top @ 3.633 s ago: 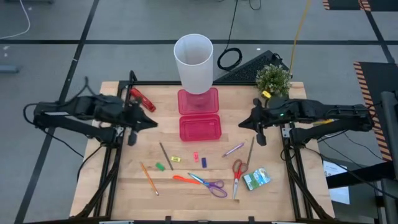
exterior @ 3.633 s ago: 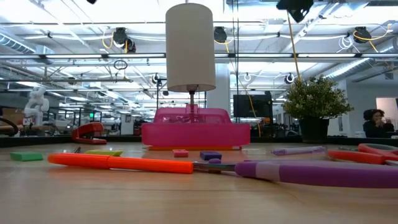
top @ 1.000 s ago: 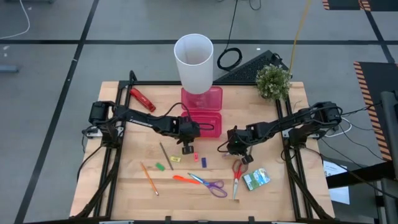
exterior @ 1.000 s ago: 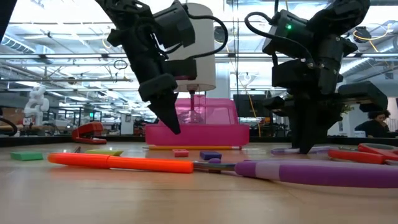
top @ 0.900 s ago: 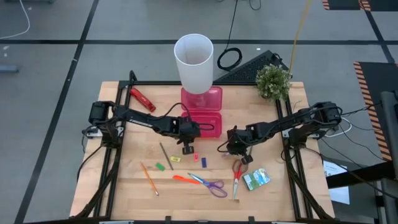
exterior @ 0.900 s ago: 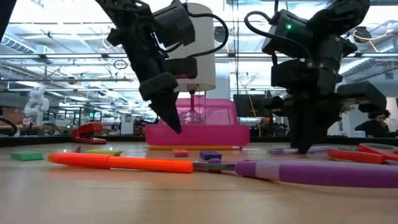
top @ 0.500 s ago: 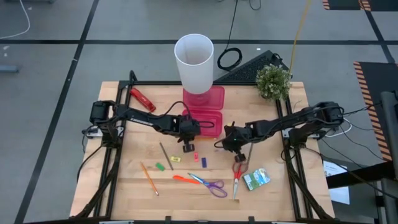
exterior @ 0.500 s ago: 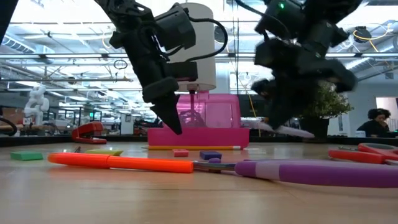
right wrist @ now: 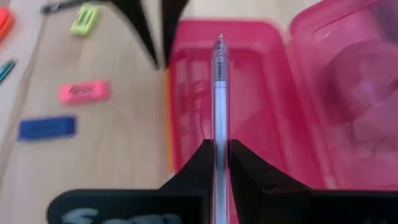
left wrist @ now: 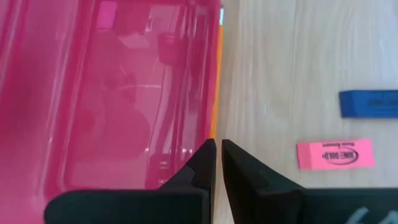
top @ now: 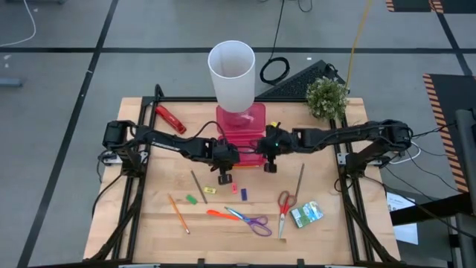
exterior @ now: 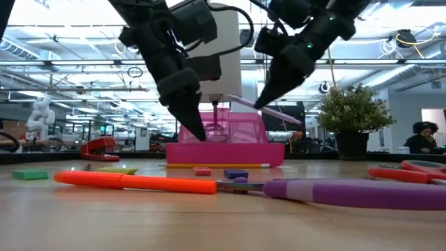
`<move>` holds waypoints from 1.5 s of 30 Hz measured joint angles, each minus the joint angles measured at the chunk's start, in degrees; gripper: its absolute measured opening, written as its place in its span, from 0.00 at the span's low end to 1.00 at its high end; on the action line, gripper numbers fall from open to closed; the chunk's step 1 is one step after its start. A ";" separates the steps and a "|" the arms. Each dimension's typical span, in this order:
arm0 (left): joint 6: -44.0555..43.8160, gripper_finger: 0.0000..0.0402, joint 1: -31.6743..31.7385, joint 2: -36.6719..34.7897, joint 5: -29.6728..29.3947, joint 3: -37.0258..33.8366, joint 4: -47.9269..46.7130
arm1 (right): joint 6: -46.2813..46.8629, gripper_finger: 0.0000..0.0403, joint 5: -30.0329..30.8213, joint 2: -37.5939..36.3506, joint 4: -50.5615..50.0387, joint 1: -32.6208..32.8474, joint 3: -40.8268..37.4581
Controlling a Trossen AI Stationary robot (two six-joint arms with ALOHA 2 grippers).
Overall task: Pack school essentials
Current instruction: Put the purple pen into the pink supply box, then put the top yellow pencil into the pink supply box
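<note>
one clear purple pen (right wrist: 218, 106) matters here, pinched between the fingers of the right gripper (right wrist: 216, 149) and held in the air above the open pink pencil case (top: 241, 146). its long axis runs straight out ahead of the gripper, tip forward over the case's tray, and in the low view it slopes upward to the left over the case. so the case lies directly beneath and ahead of the pen, and i judge the coming move to be a short lowering and release, provided the pen's length stays lined up inside the tray walls.

the left gripper (left wrist: 217, 149) sits at the case's front wall, its fingers drawn to a narrow slit and gripping nothing i can make out, right by an orange pencil (left wrist: 217, 81) lying flush along that wall. the right arm is plainly the one placed for the drop.

farther from the case, on the front side, lie a pink eraser (left wrist: 336, 154), a blue eraser (left wrist: 369, 102), a brown pencil (top: 198, 186), red scissors (top: 284, 209), purple scissors (top: 253, 222) and a green-white packet (top: 307, 214), all unpacked.
</note>
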 joint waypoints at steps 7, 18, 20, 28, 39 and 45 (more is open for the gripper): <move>-5.21 0.08 -0.85 -5.81 -3.11 0.00 -9.84 | -2.44 0.05 -4.46 0.09 4.66 -2.71 0.01; -18.39 0.08 -8.52 -12.78 -14.03 -1.09 -21.08 | -5.07 0.05 -9.38 6.20 12.33 -6.44 1.50; -21.31 0.08 -9.97 -13.84 -16.23 -2.46 -19.31 | -5.39 0.05 -11.17 7.93 12.06 -7.20 2.28; -26.37 0.08 -14.00 -19.27 -16.80 -14.89 -4.93 | -7.22 0.06 -13.47 15.39 12.03 -8.94 5.42; -23.96 0.36 -13.07 -19.80 -16.25 -23.94 9.22 | -8.01 0.08 -13.01 19.07 11.84 -10.58 5.99; -21.60 0.48 -12.87 -19.75 -16.50 -26.27 12.50 | -9.69 0.14 -9.34 19.21 12.11 -10.13 6.08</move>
